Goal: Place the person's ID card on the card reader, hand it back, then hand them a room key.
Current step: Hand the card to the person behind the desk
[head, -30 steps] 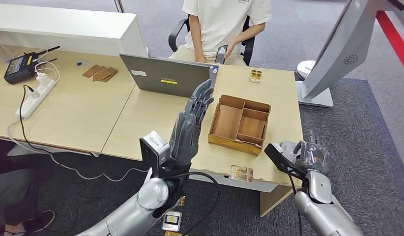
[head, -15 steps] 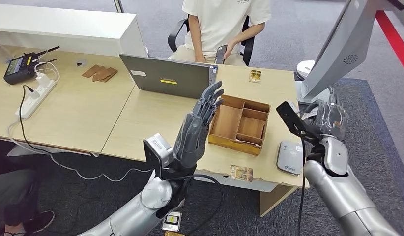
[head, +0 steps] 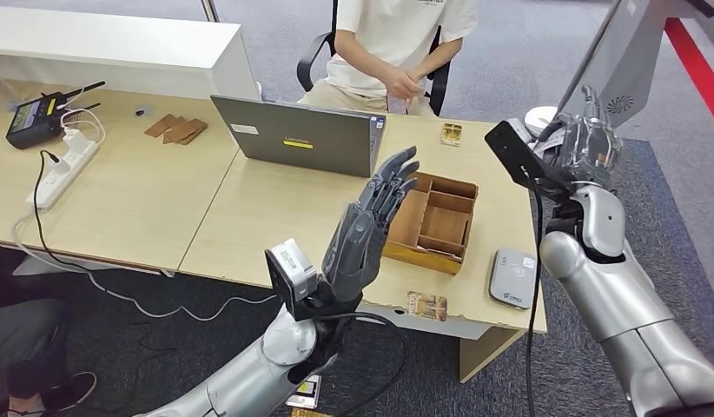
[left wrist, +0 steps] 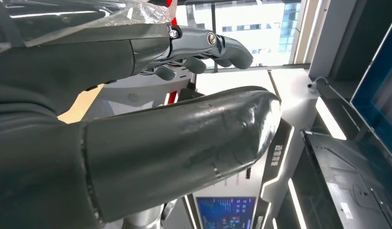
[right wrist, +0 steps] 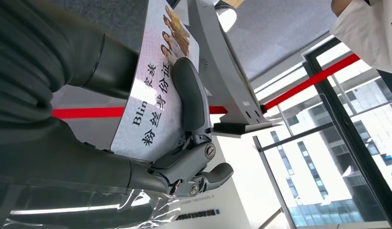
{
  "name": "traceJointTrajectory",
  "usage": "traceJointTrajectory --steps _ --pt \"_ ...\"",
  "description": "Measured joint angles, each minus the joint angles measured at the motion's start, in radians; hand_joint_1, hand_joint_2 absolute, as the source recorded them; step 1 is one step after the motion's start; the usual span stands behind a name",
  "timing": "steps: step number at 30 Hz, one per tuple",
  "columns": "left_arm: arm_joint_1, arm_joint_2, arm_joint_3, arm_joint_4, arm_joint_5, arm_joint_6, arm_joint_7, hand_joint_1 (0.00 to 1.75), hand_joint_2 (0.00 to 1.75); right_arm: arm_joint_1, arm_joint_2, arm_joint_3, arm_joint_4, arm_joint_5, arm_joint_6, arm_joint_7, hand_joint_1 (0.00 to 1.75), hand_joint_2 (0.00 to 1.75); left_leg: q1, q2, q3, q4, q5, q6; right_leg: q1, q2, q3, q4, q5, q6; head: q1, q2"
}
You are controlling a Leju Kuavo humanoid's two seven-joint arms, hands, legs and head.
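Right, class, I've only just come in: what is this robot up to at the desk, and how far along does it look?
The robot is working a reception desk. Its right hand is raised beside the desk, holding the ID card towards the seated person. The card reader lies bare on the desk's near right corner. The left hand is held up over the desk with fingers apart and nothing in it, beside a wooden compartment tray. The person has not taken the card yet.

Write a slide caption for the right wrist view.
Right hand pinches the ID card beneath its thumb.
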Motion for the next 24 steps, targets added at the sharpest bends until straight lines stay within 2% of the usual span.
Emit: traceJointTrajectory --steps 9,19,24 --pt "-0.015 -0.041 0.001 0.055 0.006 -0.055 -0.033 0.0 0.0 -0.165 0.134 0.085 0.127 0.096 0.086 0.004 1.75 1.75 0.001 0.0 0.0 0.0 0.001 -0.001 0.001 0.0 -0.001 0.001 0.0 0.0 0.0 0.0" --pt "-0.026 -0.069 0.0 0.091 0.021 -0.074 -0.044 0.0 0.0 -0.237 0.252 0.147 0.281 0.124 0.116 0.022 1.75 1.75 0.0 0.0 0.0 0.0 0.0 -0.001 0.0 0.0 -0.001 0.0 0.0 0.0 0.0 0.0" --pt "-0.029 -0.076 -0.001 0.102 0.037 -0.066 -0.043 0.0 0.0 -0.249 0.282 0.166 0.331 0.124 0.117 0.023 1.75 1.75 0.0 0.0 0.0 0.0 0.001 -0.001 0.0 0.0 -0.001 0.0 0.0 0.0 0.0 0.0"
